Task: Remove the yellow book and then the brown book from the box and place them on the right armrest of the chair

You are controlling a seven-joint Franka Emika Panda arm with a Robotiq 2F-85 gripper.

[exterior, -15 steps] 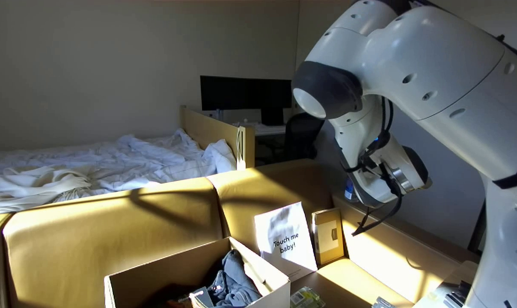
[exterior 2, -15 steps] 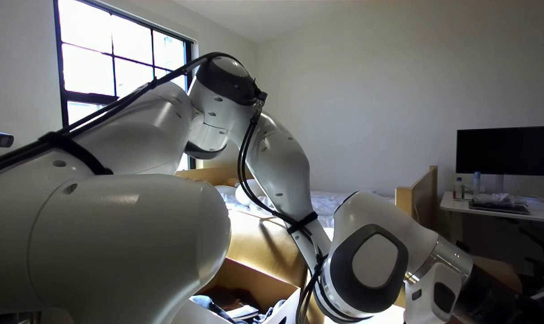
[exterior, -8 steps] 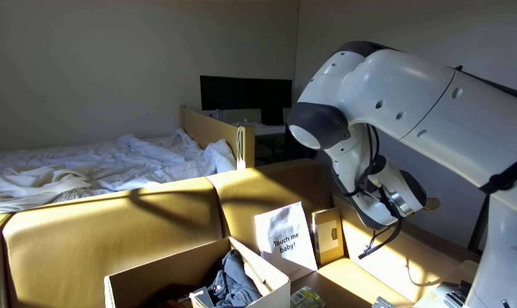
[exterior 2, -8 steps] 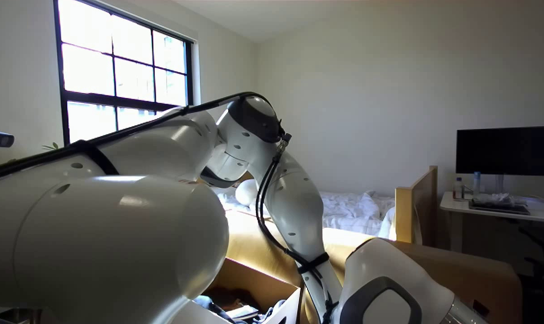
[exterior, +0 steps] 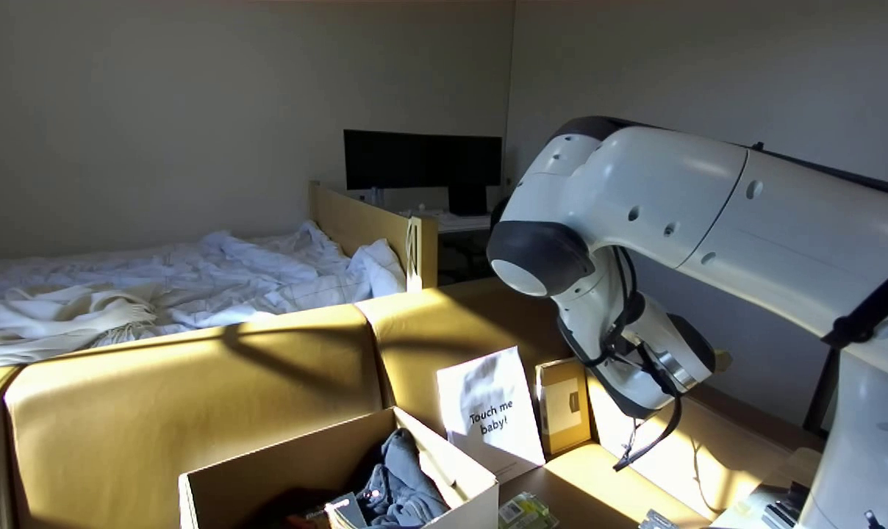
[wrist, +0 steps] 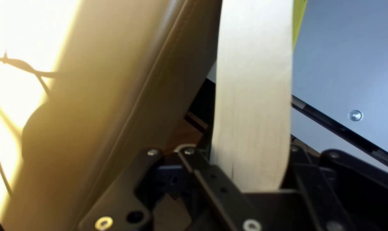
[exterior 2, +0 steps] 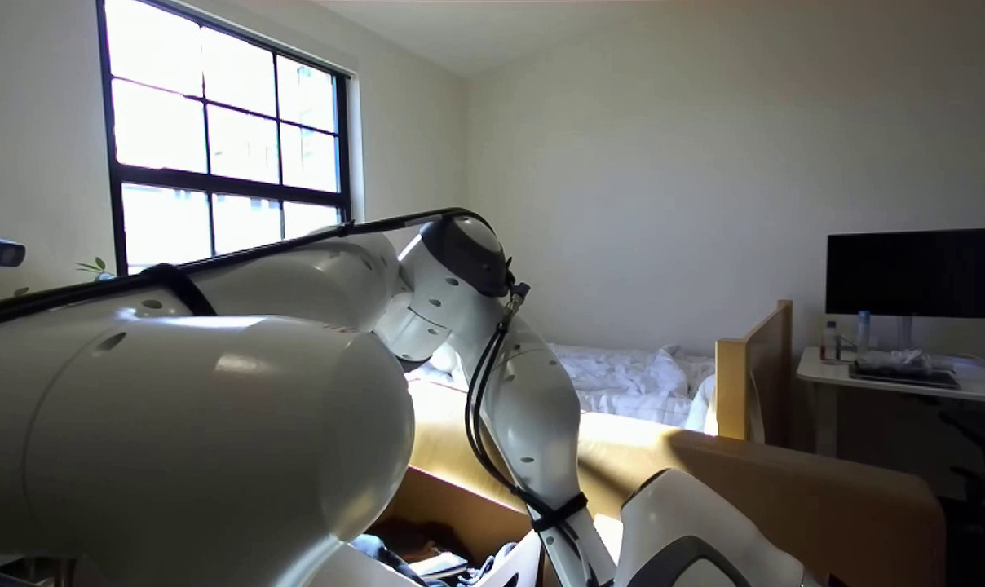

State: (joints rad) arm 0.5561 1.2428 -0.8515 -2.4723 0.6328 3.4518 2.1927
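In the wrist view, my gripper (wrist: pixel 250 166) is shut on the yellow book (wrist: pixel 255 80). Its pale page edges face the camera, and a bright yellow strip of cover lines its upper right side. The right armrest of the chair (wrist: pixel 113 83), tan and partly sunlit, lies left of the book, apart from it. Both exterior views hide my fingers; beyond the wrist, a tan-yellow bit (exterior: pixel 722 360) looks like the book's corner. The open cardboard box (exterior: pixel 289 455) stands on the seat with dark clothing and small items inside. I cannot make out the brown book.
A white "Touch me baby!" sheet (exterior: pixel 488 419) and a tan flat package (exterior: pixel 563 405) lean against the chair back. A green packet (exterior: pixel 526 510) lies beside the box. Right of the held book is a grey-blue panel (wrist: pixel 345 64). Behind is the bed (exterior: pixel 194 279).
My arm has come down in both exterior views, the wrist sinking toward the right armrest. The book has stayed gripped with it, and the box and its contents have not moved.
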